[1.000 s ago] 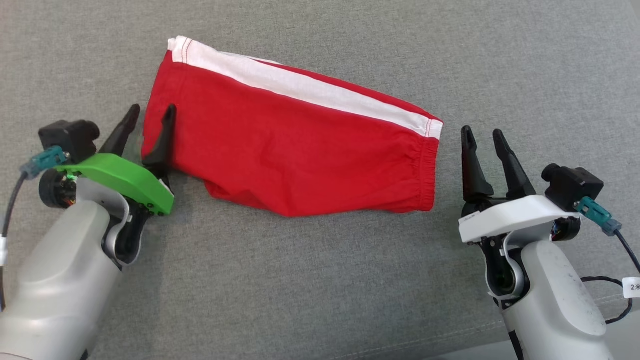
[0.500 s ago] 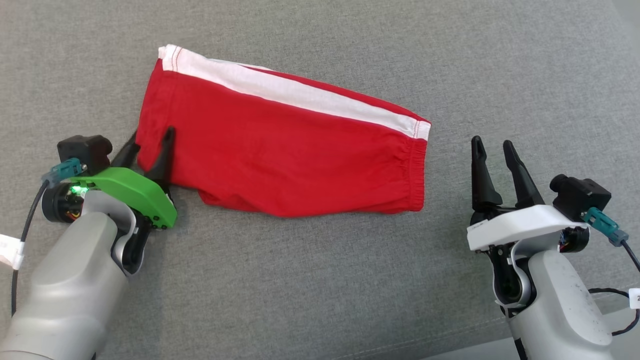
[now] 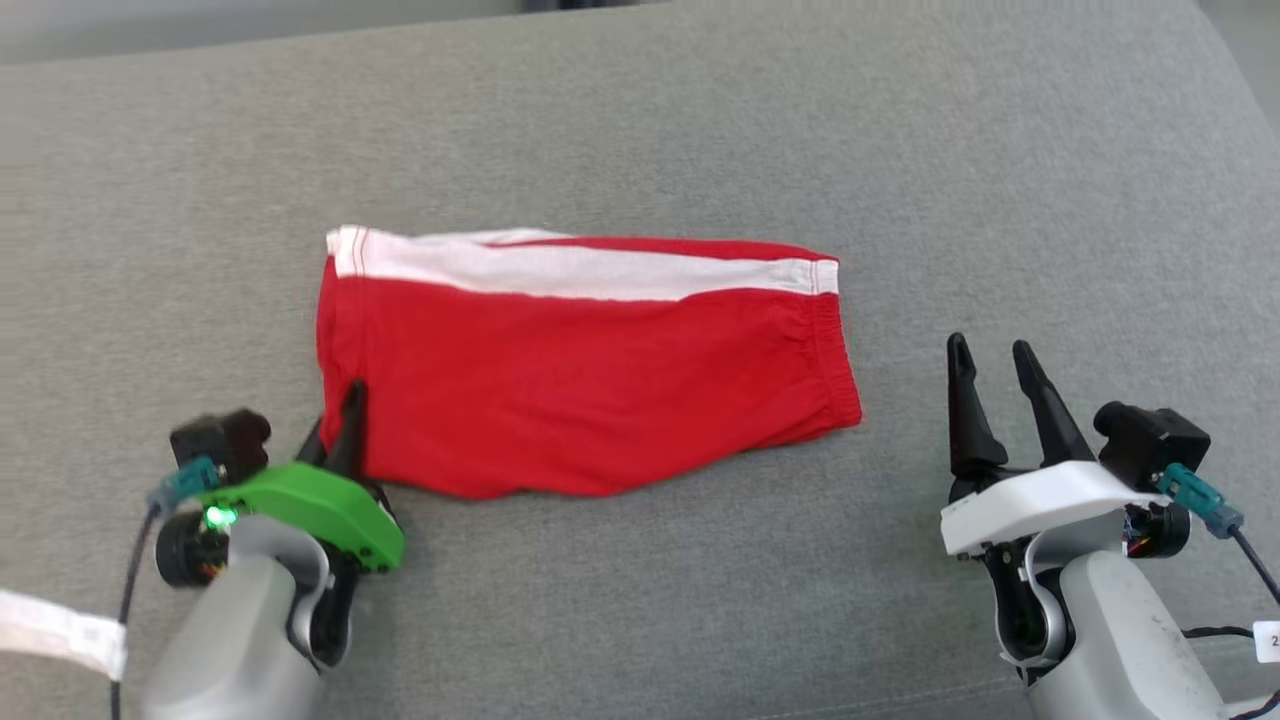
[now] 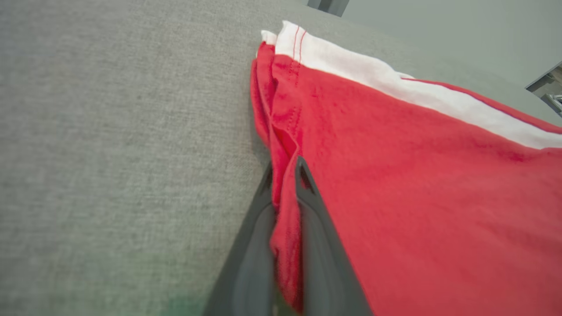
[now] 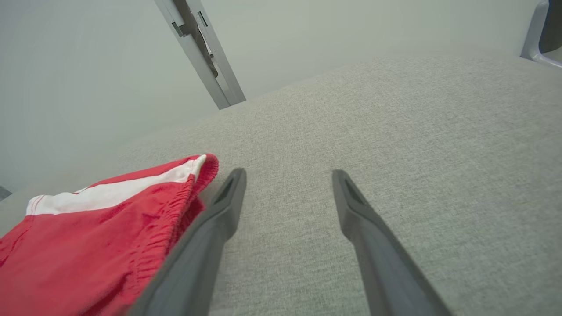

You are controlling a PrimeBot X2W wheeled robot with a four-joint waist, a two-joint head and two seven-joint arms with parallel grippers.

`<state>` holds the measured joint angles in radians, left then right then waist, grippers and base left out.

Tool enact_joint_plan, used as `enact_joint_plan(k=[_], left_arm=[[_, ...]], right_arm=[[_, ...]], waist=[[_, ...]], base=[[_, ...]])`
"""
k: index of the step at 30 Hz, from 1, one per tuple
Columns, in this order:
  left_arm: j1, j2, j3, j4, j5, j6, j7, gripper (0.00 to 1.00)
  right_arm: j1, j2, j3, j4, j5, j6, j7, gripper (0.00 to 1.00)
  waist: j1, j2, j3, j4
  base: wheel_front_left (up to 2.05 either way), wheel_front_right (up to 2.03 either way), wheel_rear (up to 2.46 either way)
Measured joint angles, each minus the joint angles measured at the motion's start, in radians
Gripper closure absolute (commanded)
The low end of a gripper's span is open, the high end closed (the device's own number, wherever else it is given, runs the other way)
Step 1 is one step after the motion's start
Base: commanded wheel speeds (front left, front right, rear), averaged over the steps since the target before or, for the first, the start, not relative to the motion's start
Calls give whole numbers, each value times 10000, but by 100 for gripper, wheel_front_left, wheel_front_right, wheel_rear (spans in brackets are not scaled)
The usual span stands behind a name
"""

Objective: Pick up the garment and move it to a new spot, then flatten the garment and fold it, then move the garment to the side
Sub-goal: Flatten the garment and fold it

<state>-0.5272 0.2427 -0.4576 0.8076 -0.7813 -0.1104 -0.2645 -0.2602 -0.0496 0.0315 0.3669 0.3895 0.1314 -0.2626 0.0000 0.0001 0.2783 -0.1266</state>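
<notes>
Red garment point(image 4: 395, 184) hem between jaws of left gripper point(image 4: 284, 166) — wrist-view detail

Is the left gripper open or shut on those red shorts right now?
Shut on them. On the left gripper, both fingers press together, with an edge of the red shorts pinched between them.

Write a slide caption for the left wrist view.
Left gripper shut on the edge of red cloth shorts with a white stripe, on grey woven upholstery.

Red garment point(image 3: 590, 390), white-striped, probably shorts, lies mostly flat on the grey surface point(image 3: 640, 120).
</notes>
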Motion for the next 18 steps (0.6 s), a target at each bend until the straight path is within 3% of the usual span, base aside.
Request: enact_joint_plan(k=[6, 8, 18], left_arm=[[1230, -660, 1212, -656, 1402, 314, 4, 100], [1440, -800, 1490, -848, 1839, 311, 4, 0], [2615, -1089, 2899, -2851, 4901, 840, 4, 0]], right_arm=[[149, 4, 90, 73, -284, 0, 2, 0], [159, -2, 146, 88, -374, 0, 0, 0], [136, 4, 640, 144, -993, 0, 0, 0]], waist=[[0, 0, -515, 557], [0, 0, -641, 710], [0, 0, -1347, 1109]], base=[[0, 0, 0], [0, 0, 0], [0, 0, 0]])
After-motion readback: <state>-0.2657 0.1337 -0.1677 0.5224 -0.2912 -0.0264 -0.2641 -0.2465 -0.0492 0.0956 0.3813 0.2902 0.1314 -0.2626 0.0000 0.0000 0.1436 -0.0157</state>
